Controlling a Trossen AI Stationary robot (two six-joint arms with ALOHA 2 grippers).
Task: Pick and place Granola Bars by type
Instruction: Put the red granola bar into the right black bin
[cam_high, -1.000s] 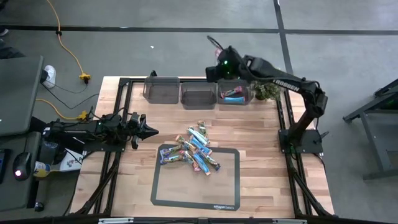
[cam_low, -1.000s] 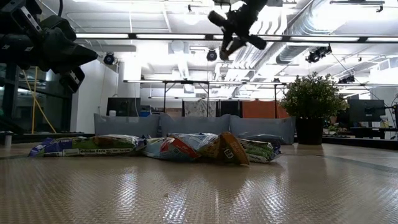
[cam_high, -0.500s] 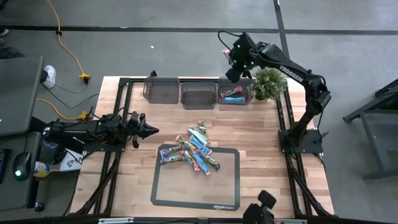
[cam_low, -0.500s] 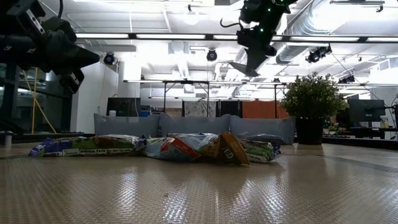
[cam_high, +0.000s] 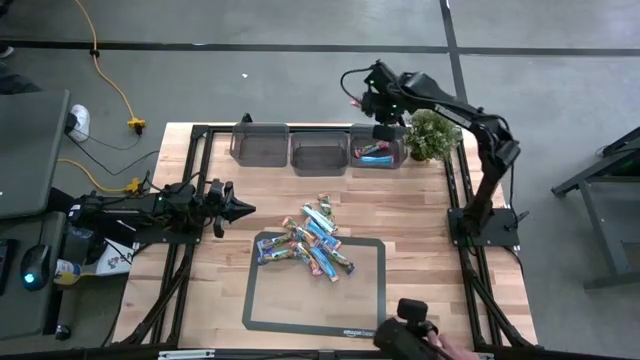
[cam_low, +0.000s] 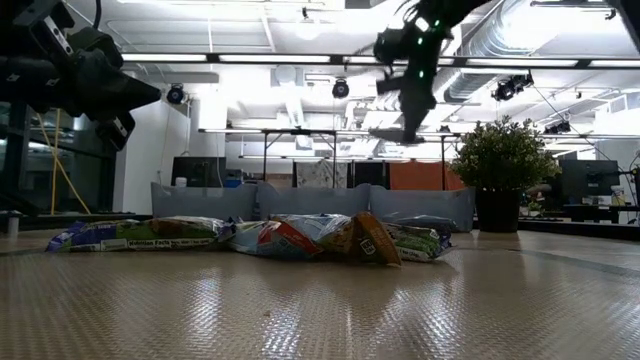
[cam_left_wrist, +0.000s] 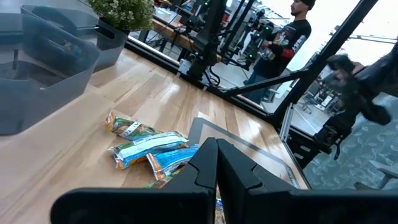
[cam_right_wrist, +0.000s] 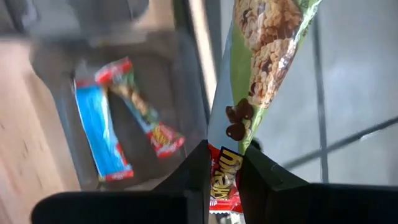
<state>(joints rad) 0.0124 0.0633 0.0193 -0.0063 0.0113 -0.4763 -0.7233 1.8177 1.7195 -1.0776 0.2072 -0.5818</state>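
Right claw (cam_right_wrist: 224, 165) clamped on a green-wrapped bar (cam_right_wrist: 267, 56), long axis running straight out from fingers. Raised near the right-hand bin (cam_high: 378, 150), just beyond its far rim. Left claw (cam_high: 245, 209) pinched together, idle beside the pile (cam_high: 312, 240) on the table (cam_high: 420, 250).

A heap of Granola Bars (cam_high: 312, 240) lies mid-worktop (cam_high: 420, 250), partly on a mat (cam_high: 360, 300). Behind it stand three bins (cam_high: 318, 150) in a row; the rightmost holds two bars (cam_high: 374, 152), beside a plant (cam_high: 432, 135).

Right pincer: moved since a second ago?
Yes. The right pincer, shut on a granola bar, has come down and moved a little to the right, staying near the right bin's far rim.
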